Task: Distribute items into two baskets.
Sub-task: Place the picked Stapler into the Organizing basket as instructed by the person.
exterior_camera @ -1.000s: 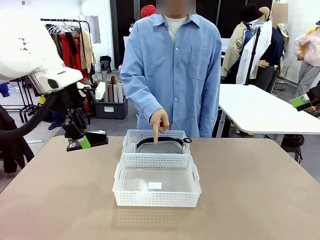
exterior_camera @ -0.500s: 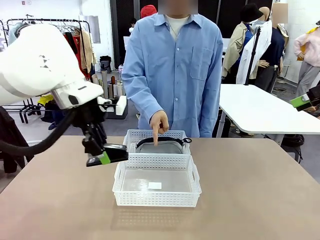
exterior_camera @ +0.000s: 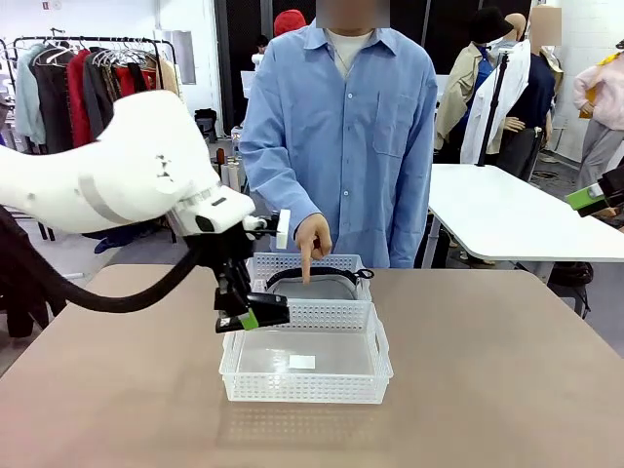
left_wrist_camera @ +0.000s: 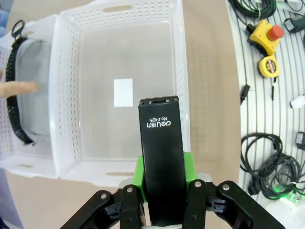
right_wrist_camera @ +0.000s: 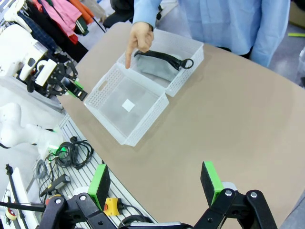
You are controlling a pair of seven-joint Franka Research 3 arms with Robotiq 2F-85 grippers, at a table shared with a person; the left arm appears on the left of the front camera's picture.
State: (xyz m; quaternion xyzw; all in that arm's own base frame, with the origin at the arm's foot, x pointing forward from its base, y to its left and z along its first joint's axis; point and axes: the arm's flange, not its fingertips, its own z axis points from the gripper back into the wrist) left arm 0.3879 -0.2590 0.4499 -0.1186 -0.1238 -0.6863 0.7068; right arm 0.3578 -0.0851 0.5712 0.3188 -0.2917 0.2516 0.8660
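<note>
My left gripper (exterior_camera: 252,318) is shut on the small black stapler (exterior_camera: 265,314) and holds it level above the left rim of the nearer white basket (exterior_camera: 305,382). In the left wrist view the stapler (left_wrist_camera: 161,157) sits between green pads (left_wrist_camera: 187,167), its tip over that basket's floor, where a white label (left_wrist_camera: 123,92) lies. The farther basket (exterior_camera: 341,261) holds the grey pouch (exterior_camera: 314,287) with its black strap. A person's hand (exterior_camera: 312,237) points a finger down at the pouch. My right gripper (right_wrist_camera: 155,183) hangs open and high over the table.
The brown table (exterior_camera: 487,370) spreads bare to the right of the baskets. The person in a blue shirt (exterior_camera: 341,127) stands at the far edge. Cables and a yellow stop button (left_wrist_camera: 268,36) lie beside the table on the robot's side.
My left arm has swung right with the stapler, from the table's left edge to over the nearer basket's left rim. The pointing hand and the pouch stayed put.
</note>
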